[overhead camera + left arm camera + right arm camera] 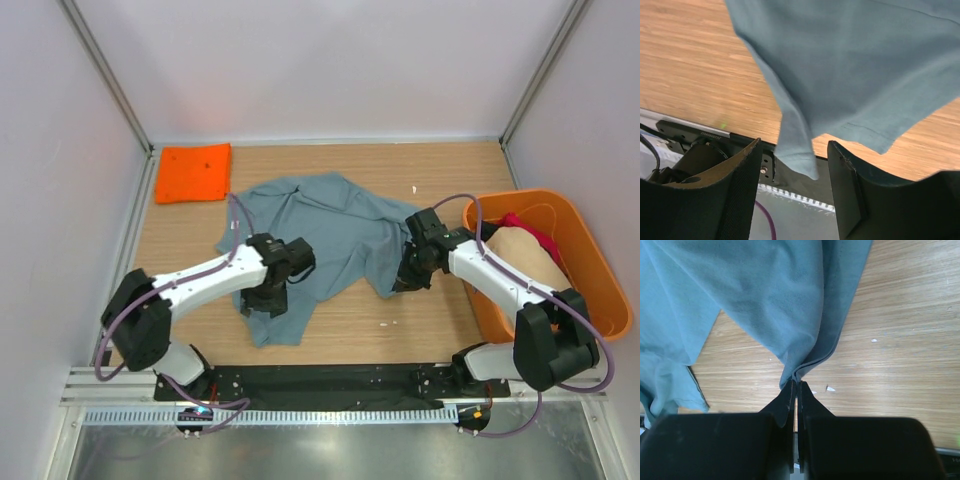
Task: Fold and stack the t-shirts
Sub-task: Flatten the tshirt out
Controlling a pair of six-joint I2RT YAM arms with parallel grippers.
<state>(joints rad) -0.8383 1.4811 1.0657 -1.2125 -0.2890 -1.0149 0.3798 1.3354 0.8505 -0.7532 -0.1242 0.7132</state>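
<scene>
The grey-blue t-shirt (325,225) lies rumpled in the middle of the tabletop (430,330), not yet flat. The right jaws are clamped on a pinched fold at its near right edge. The left jaws stand apart, with a hem corner between them (not gripped). Close the left jaws on that corner before pulling. Then draw both edges apart evenly, keeping the cloth low, to spread it for folding.

The crumpled grey-blue t-shirt (330,225) covers the middle of the table (440,165), and the left arm (200,278) and right arm (495,275) cross its near corners. Bare wood lies open along the far edge, between the folded orange t-shirt (194,173) at far left and the orange tub (597,275), which blocks the right side. Walls (330,70) close off the left, far and right sides.
</scene>
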